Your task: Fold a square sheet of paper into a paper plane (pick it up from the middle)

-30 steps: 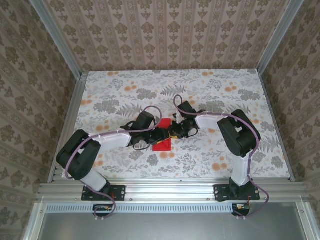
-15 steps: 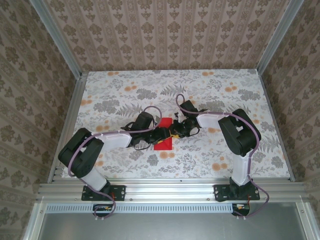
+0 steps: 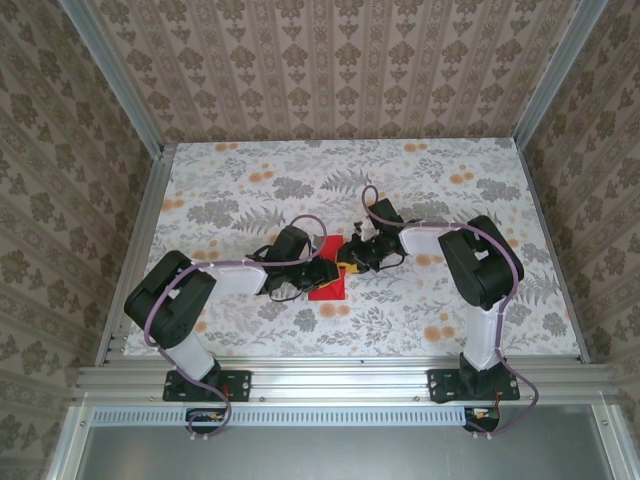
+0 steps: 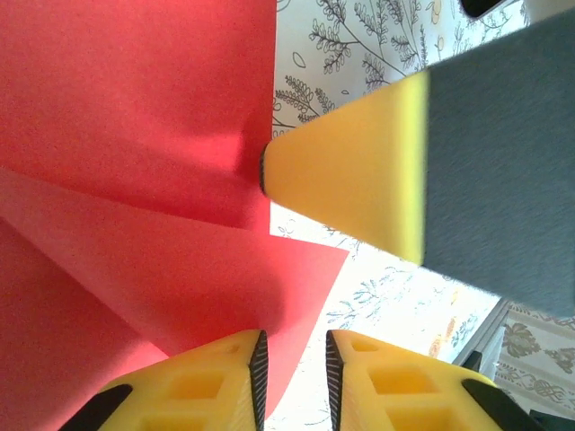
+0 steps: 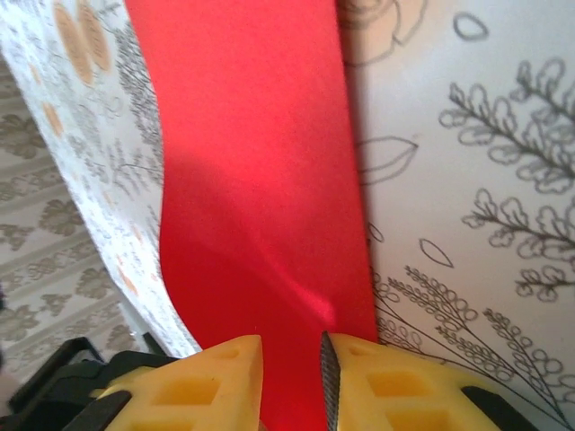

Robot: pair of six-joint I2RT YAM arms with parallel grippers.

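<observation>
The square sheet of paper [image 3: 325,286] is bright red, folded into overlapping layers, and lies mid-table between both grippers. My left gripper [image 3: 333,270] reaches it from the left. In the left wrist view the paper [image 4: 135,135] shows angled flaps, and a pointed flap edge runs into the narrow gap of my left gripper [image 4: 295,346], whose jaws stand slightly parted. A yellow finger [image 4: 341,180] of the right gripper touches the paper's fold edge. My right gripper [image 3: 350,257] comes from the right; its jaws [image 5: 292,346] stand slightly parted over a long red strip [image 5: 252,180].
The floral tabletop [image 3: 430,180] is bounded by aluminium rails [image 3: 330,378] and patterned walls. Both arms bend inward, their elbows at the left [image 3: 165,300] and right [image 3: 480,265] of the paper.
The left gripper's jaws have narrowed over the paper's flap. The right gripper has shifted slightly back and right, and both arms' elbows have moved a little.
</observation>
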